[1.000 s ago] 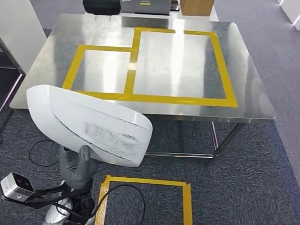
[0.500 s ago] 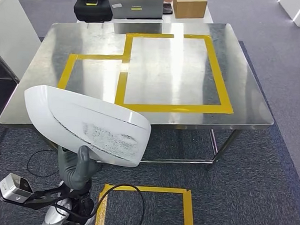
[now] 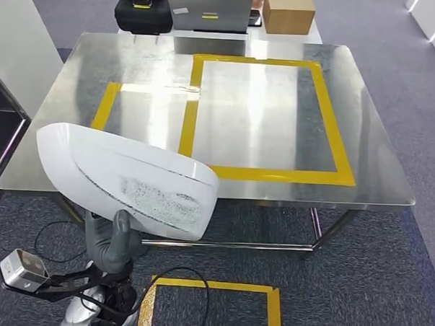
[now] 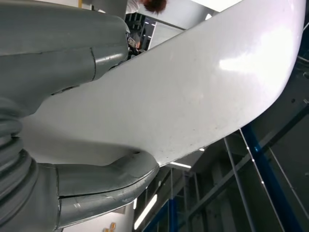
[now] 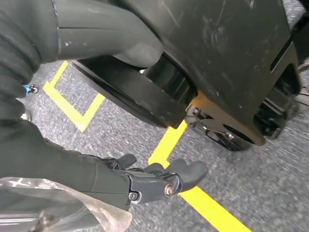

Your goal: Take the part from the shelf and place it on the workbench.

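Note:
A large curved white shell part (image 3: 127,177) hangs in front of me, short of the near edge of the steel workbench (image 3: 71,92). My left hand (image 3: 113,241) grips it from below, thumb up against its underside. In the left wrist view the part (image 4: 189,92) is clamped between the grey thumb (image 4: 105,186) and the upper fingers (image 4: 62,48). My right hand (image 5: 153,181) hangs low over the carpet, its fingers loosely extended and holding nothing.
Yellow tape marks two rectangles (image 3: 266,114) on the workbench top. A black case (image 3: 142,12), a laptop (image 3: 208,9) and a cardboard box (image 3: 287,11) sit beyond its far edge. A yellow tape square (image 3: 215,293) and a black cable (image 3: 183,277) lie on the carpet below.
The whole view has shifted, so the camera moved: the workbench now sits nearer and slightly to the right. The white part stays held in the same place in my left hand.

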Controlling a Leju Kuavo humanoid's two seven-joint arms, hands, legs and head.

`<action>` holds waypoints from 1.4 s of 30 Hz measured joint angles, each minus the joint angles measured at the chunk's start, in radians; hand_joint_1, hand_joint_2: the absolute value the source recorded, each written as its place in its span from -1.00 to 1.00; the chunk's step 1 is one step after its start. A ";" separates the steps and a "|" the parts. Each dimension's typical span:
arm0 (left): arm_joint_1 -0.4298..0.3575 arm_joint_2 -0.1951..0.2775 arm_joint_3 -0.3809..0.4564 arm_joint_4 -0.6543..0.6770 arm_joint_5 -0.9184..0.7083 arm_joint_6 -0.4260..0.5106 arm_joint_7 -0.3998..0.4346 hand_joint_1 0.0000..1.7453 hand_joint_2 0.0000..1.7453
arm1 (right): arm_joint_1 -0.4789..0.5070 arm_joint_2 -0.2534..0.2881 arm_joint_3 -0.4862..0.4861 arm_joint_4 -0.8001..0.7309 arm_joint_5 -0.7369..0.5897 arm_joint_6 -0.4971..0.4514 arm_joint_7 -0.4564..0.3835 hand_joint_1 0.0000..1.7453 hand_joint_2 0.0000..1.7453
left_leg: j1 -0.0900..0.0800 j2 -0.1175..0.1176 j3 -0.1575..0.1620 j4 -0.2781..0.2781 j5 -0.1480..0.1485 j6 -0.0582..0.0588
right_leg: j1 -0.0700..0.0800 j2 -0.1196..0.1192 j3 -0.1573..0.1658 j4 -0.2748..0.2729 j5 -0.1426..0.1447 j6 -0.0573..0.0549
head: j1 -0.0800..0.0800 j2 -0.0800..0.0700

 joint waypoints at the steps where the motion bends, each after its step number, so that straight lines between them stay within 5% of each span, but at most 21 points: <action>1: 0.000 0.000 0.000 0.000 0.000 0.000 0.000 1.00 1.00 | -0.003 -0.001 0.000 0.000 -0.001 0.000 -0.001 -1.00 1.00 | 0.000 0.000 0.004 0.000 -0.005 0.002 | 0.000 0.000 -0.045 0.067 -0.025 0.003 | 0.002 0.000; 3: 0.001 -0.001 0.001 0.000 -0.005 0.002 0.000 1.00 1.00 | -0.010 -0.003 -0.002 -0.001 -0.002 0.000 -0.003 -1.00 1.00 | -0.001 0.001 0.015 0.000 -0.017 0.003 | 0.001 0.000 -0.121 0.158 -0.046 0.005 | 0.002 0.000; 4: 0.001 -0.001 0.001 0.000 -0.012 0.005 0.000 1.00 1.00 | -0.013 -0.003 -0.002 -0.001 -0.003 0.000 -0.003 -1.00 1.00 | -0.001 0.000 0.024 0.000 -0.025 0.002 | 0.001 0.000 -0.134 0.154 -0.029 0.005 | 0.002 0.000; 6: 0.001 0.000 0.007 0.000 -0.035 0.013 0.000 1.00 1.00 | -0.011 -0.005 -0.002 -0.001 -0.002 0.000 -0.001 -1.00 1.00 | 0.000 -0.002 0.050 0.000 -0.042 -0.002 | 0.000 -0.001 -0.114 0.052 0.066 0.000 | 0.003 0.000; 8: -0.002 0.005 0.016 0.001 -0.072 0.028 0.000 1.00 1.00 | -0.007 -0.006 -0.002 0.000 -0.004 0.000 -0.001 -1.00 1.00 | -0.002 -0.003 0.070 0.002 -0.058 -0.012 | 0.003 -0.003 -0.087 -0.047 0.120 -0.008 | 0.004 0.000; 12: -0.027 0.045 0.030 0.007 -0.265 0.166 0.001 1.00 1.00 | -0.004 -0.005 -0.004 0.001 -0.010 0.001 -0.006 -1.00 1.00 | -0.005 -0.001 0.078 0.012 -0.069 -0.035 | 0.005 -0.004 -0.071 -0.081 0.134 -0.039 | 0.006 0.000; 14: -0.056 0.081 0.047 0.014 -0.392 0.279 0.003 1.00 1.00 | -0.004 -0.004 -0.005 0.001 -0.010 0.002 -0.008 -1.00 1.00 | -0.004 0.000 0.048 0.070 -0.082 -0.046 | 0.002 -0.003 -0.059 -0.089 0.135 -0.047 | 0.002 0.000; 18: -0.135 0.159 0.099 0.059 -0.638 0.453 0.059 1.00 1.00 | 0.000 -0.004 -0.007 0.001 -0.010 0.003 -0.014 -1.00 1.00 | -0.001 0.001 -0.088 0.284 -0.166 -0.061 | 0.004 -0.002 -0.054 -0.092 0.130 -0.056 | -0.002 0.000; 20: -0.175 0.191 0.122 0.085 -0.700 0.486 0.089 1.00 1.00 | 0.001 -0.004 -0.008 0.001 -0.010 0.003 -0.017 -1.00 1.00 | -0.002 0.001 -0.097 0.259 -0.126 -0.054 | 0.009 0.001 -0.049 -0.092 0.127 -0.060 | -0.003 0.000; 23: -0.243 0.229 0.143 0.124 -0.802 0.543 0.151 1.00 1.00 | 0.002 -0.002 -0.008 0.002 -0.010 0.003 -0.018 -1.00 1.00 | -0.012 0.001 -0.035 0.074 -0.017 -0.027 | 0.016 0.002 -0.040 -0.093 0.123 -0.062 | 0.000 0.000; 28: -0.433 0.317 0.188 0.287 -1.025 0.650 0.312 1.00 1.00 | -0.003 0.004 -0.010 0.002 -0.008 0.006 -0.013 -1.00 1.00 | -0.013 0.001 -0.012 -0.005 0.016 -0.010 | 0.019 0.001 -0.053 -0.089 0.119 -0.042 | 0.003 0.000; 30: -0.536 0.358 0.208 0.399 -1.107 0.679 0.354 1.00 1.00 | -0.006 0.004 -0.011 0.002 -0.008 0.010 -0.010 -1.00 1.00 | -0.005 0.004 -0.007 -0.019 0.029 -0.007 | 0.019 0.004 -0.085 -0.026 0.082 -0.032 | 0.006 0.000; 32: -0.628 0.396 0.220 0.519 -1.142 0.695 0.361 1.00 1.00 | -0.013 0.004 -0.012 0.001 -0.007 0.013 -0.010 -1.00 1.00 | -0.004 0.007 -0.009 -0.020 0.031 -0.006 | 0.015 0.005 -0.146 0.101 0.023 -0.022 | 0.008 0.000; 34: -0.680 0.422 0.232 0.605 -1.145 0.702 0.353 1.00 1.00 | -0.019 0.003 -0.014 0.001 -0.007 0.014 -0.010 -1.00 1.00 | -0.004 0.012 -0.009 -0.020 0.030 -0.007 | 0.012 0.004 -0.184 0.180 0.005 -0.013 | 0.008 0.000; 35: -0.693 0.430 0.236 0.634 -1.145 0.705 0.350 1.00 1.00 | -0.020 0.003 -0.014 0.001 -0.007 0.014 -0.009 -1.00 1.00 | -0.003 0.014 -0.009 -0.019 0.029 -0.009 | 0.009 0.003 -0.179 0.171 0.022 -0.010 | 0.008 0.000; 38: -0.716 0.441 0.240 0.685 -1.155 0.711 0.353 1.00 1.00 | -0.015 0.004 -0.015 0.001 -0.005 0.016 -0.006 -1.00 1.00 | -0.003 0.010 -0.013 -0.005 0.020 -0.021 | 0.000 0.003 -0.098 0.001 0.117 -0.004 | 0.009 0.000; 40: -0.766 0.456 0.238 0.750 -1.196 0.707 0.386 1.00 1.00 | -0.014 0.004 -0.014 0.001 -0.001 0.022 -0.004 -1.00 1.00 | -0.005 0.006 -0.026 0.010 0.017 -0.033 | 0.001 0.008 -0.063 -0.071 0.125 -0.017 | 0.009 0.000; 42: -0.844 0.488 0.237 0.857 -1.249 0.688 0.440 1.00 1.00 | -0.015 0.005 -0.012 0.001 0.003 0.031 -0.002 -1.00 1.00 | -0.004 0.007 -0.035 0.015 0.018 -0.041 | 0.002 0.015 -0.059 -0.080 0.117 -0.033 | 0.008 0.000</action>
